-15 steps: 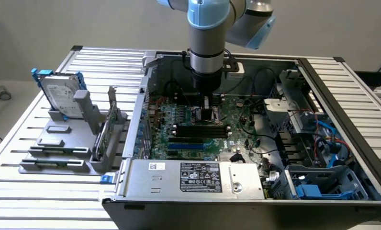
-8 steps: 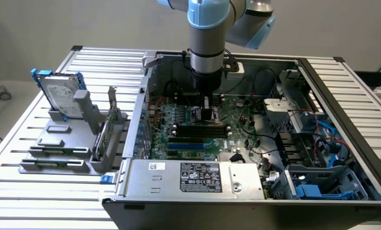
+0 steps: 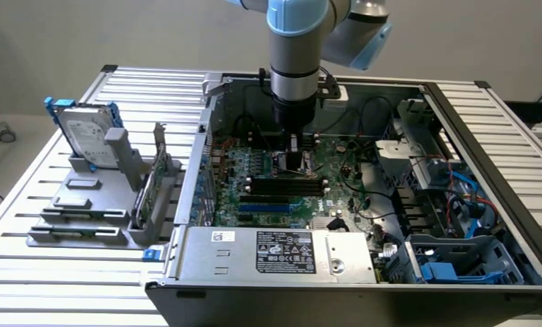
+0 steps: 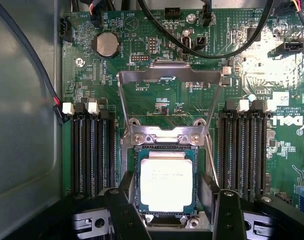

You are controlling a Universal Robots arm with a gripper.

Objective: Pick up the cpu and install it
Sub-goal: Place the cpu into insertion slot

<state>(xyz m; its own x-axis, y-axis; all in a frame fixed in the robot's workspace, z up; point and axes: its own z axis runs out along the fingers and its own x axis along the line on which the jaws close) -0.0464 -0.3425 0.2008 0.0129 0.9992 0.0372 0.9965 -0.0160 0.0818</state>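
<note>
Partly hidden socket point(image 4: 137, 170) around cpu point(image 4: 166, 181)

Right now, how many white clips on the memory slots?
4. Two white clips cap the memory slots on one side of the chip, two on the other. More may be hidden at the slots' far ends.

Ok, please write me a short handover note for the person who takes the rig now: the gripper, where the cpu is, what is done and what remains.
The gripper: open, low inside the computer case, with its fingers on either side of the cpu and apparently not clamping it.
The cpu: lies flat in the socket on the motherboard, silver top up.
Done: pick-up and placing into the socket, as far as it looks.
Left: the load plate stands swung open, not closed over the cpu. Whether the chip is fully seated cannot be told.
</note>
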